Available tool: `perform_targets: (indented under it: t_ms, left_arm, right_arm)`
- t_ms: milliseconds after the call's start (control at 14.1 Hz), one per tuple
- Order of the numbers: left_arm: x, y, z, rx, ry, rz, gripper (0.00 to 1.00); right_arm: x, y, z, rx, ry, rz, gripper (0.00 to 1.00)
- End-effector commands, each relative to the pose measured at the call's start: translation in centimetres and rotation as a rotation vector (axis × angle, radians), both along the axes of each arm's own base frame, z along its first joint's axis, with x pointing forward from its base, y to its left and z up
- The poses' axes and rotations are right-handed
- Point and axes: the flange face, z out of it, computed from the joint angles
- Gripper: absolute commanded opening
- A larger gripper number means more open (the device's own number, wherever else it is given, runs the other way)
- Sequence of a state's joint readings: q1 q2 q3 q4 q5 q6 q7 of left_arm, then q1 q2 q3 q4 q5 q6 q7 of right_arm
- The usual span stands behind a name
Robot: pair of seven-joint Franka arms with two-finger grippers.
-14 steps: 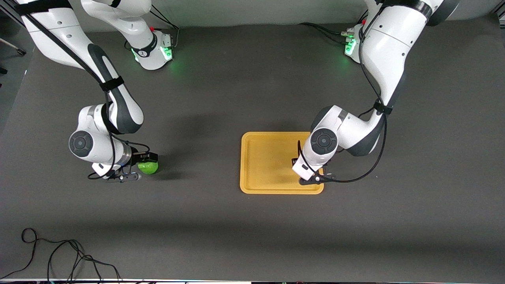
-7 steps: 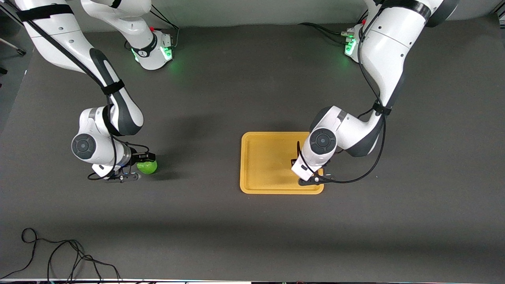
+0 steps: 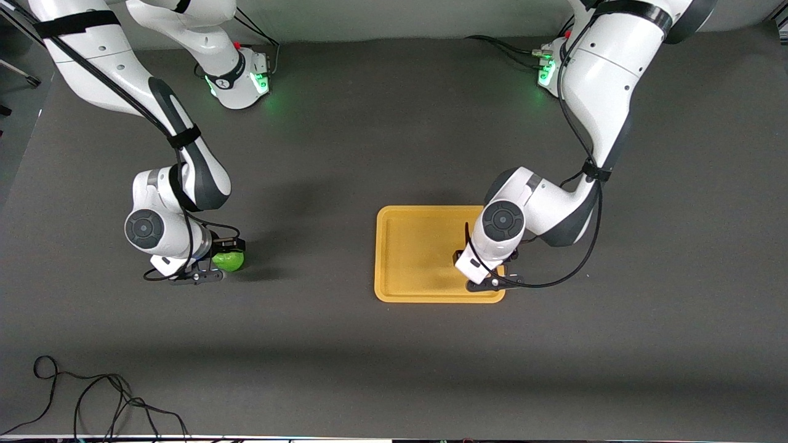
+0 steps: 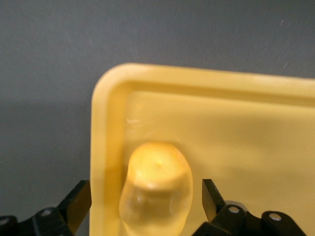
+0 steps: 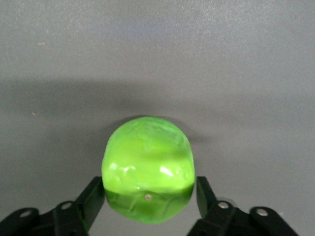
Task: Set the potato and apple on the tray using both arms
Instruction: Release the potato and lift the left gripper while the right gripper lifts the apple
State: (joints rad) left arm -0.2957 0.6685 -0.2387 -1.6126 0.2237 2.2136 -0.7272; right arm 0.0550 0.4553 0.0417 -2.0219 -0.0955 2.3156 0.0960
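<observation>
The yellow-orange tray (image 3: 412, 246) lies on the dark table toward the left arm's end. The potato (image 4: 156, 189) lies on the tray (image 4: 221, 81) close to one rounded corner. My left gripper (image 4: 145, 196) is open around it, with a gap between each finger and the potato. In the front view the left wrist hides the potato. My right gripper (image 3: 228, 255) is closing on the green apple (image 3: 229, 261), low over the table toward the right arm's end. In the right wrist view the apple (image 5: 147, 167) sits between both fingers (image 5: 91, 199).
A loose black cable (image 3: 92, 400) lies on the table near the front camera at the right arm's end. The two arm bases (image 3: 243, 74) with green lights stand along the table's edge farthest from the camera. Bare dark table lies between the apple and the tray.
My right arm has shifted a little toward the tray while the apple stayed in place. The left arm has barely moved over the tray's corner.
</observation>
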Motion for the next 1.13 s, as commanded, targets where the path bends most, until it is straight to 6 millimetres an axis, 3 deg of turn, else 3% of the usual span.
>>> perform_targets:
  t_ms: [0, 142, 283, 425, 567, 709, 921, 1063]
  left_arm:
    - [0.6, 2.8, 6.8, 0.037, -0.025, 0.024, 1.0]
    - [1.0, 5.4, 12.3, 0.002, -0.031, 0.03, 1.0]
    - [1.0, 10.6, 19.4, -0.081, -0.012, 0.039, 1.0]
    - [-0.1, 15.5, 25.3, -0.142, 0.002, 0.027, 1.0]
    - [-1.6, 19.1, 29.9, -0.125, -0.009, 0.051, 1.0]
    - [-3.4, 22.1, 33.6, -0.088, -0.029, 0.078, 1.0]
    - [-5.4, 25.8, 36.6, -0.01, -0.025, 0.045, 1.0]
    - [-6.1, 29.4, 37.4, -0.001, 0.0, -0.055, 1.0]
  right_arm:
    - [0.3, 0.1, -0.3, 0.016, -0.015, -0.045, 0.59]
    - [0.6, 1.0, 2.2, 0.029, -0.04, -0.065, 0.46]
    - [1.1, 2.7, 5.7, 0.022, -0.034, -0.08, 0.43]
    - [1.7, 7.1, 9.5, 0.019, -0.035, -0.045, 0.37]
    - [2.4, 13.4, 12.2, 0.071, -0.051, -0.094, 0.36]
    - [2.3, 20.5, 12.6, 0.171, -0.053, -0.113, 0.36]
    - [3.6, 30.8, 11.4, 0.224, -0.094, -0.131, 0.36]
    - [3.6, 38.1, 9.0, 0.237, -0.113, -0.199, 0.36]
